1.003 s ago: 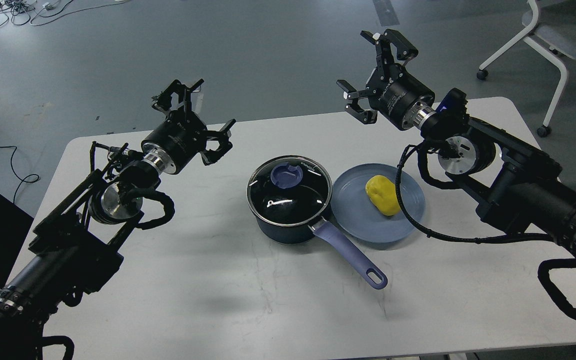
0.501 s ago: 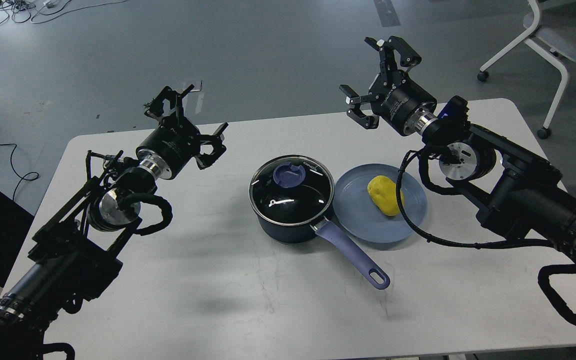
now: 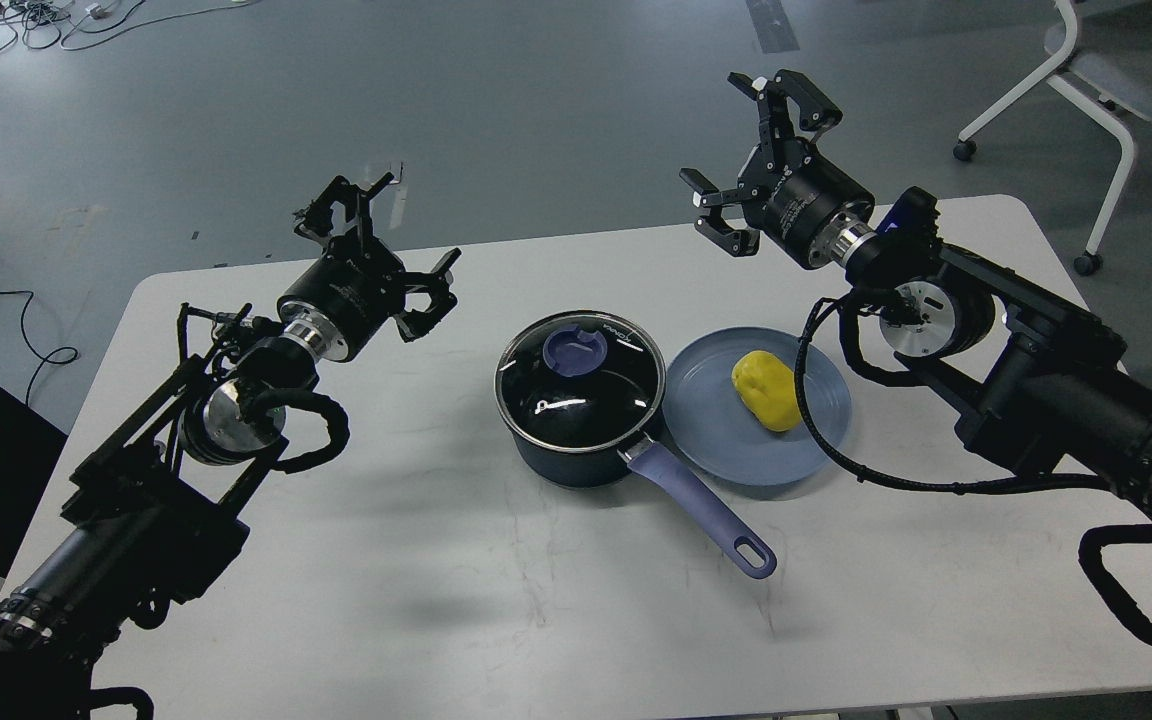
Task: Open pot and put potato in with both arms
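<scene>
The dark blue saucepan (image 3: 581, 415) with its glass lid (image 3: 579, 382) sits mid-frame; the yellow potato (image 3: 765, 390) lies on the blue-grey plate (image 3: 726, 450) touching its right. Left gripper (image 3: 376, 240) and right gripper (image 3: 751, 150) hover above, both spread apart.

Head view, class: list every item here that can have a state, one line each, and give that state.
Pot: upright on the table, closed.
Lid: seated on the pot, untouched.
Potato: lying on the plate, not gripped.
Plate: flat on the table, right of the pot.
Left end effector: open, empty, raised left of the pot.
Right end effector: open, empty, raised beyond the plate.
</scene>
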{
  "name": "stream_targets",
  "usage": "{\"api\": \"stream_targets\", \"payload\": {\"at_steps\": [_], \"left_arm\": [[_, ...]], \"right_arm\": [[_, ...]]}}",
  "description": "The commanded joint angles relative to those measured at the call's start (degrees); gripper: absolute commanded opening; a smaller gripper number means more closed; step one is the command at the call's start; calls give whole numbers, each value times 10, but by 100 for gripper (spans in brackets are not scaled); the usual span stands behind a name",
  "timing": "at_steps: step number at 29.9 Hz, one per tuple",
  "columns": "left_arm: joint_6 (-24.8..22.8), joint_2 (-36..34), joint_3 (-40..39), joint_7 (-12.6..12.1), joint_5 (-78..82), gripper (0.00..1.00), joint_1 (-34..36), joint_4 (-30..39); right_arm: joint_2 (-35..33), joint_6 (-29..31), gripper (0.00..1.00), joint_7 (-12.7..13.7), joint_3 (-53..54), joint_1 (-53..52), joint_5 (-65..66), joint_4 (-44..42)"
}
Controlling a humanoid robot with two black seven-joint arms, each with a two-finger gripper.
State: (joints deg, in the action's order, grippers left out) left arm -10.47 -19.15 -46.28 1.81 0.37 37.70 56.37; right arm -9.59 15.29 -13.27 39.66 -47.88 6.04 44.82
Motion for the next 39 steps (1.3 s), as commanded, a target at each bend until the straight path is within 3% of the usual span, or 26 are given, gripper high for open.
{"api": "stream_targets", "payload": {"at_steps": [1,18,23,24,28,31,32,34,37,39], "left_arm": [[0,-1,0,0,2,99,1,1],[14,-5,4,0,17,99,8,1],[15,-20,4,6,44,99,7,32],[16,-22,4,14,59,99,8,36],[72,-23,8,117,253,99,10,59],[145,-26,11,151,416,99,5,99],[164,-27,13,156,456,99,2,112],[248,-37,34,162,617,99,-10,171],[310,-41,71,164,706,99,-12,196],[317,-40,90,171,726,98,0,198]], "right_arm": [[-13,1,100,-1,1,-1,-1,3],[-19,2,100,-3,0,-12,0,0],[-22,4,100,-3,-1,-12,1,2],[-22,3,100,-3,-1,-12,0,2],[-41,3,100,-5,-1,-11,1,3],[-53,2,100,-5,1,-7,0,3],[-57,2,100,-5,1,-7,0,4],[-66,1,100,-5,4,-3,-1,4],[-66,0,100,-6,10,4,-1,4],[-68,-1,100,-7,12,10,-1,4]]}}
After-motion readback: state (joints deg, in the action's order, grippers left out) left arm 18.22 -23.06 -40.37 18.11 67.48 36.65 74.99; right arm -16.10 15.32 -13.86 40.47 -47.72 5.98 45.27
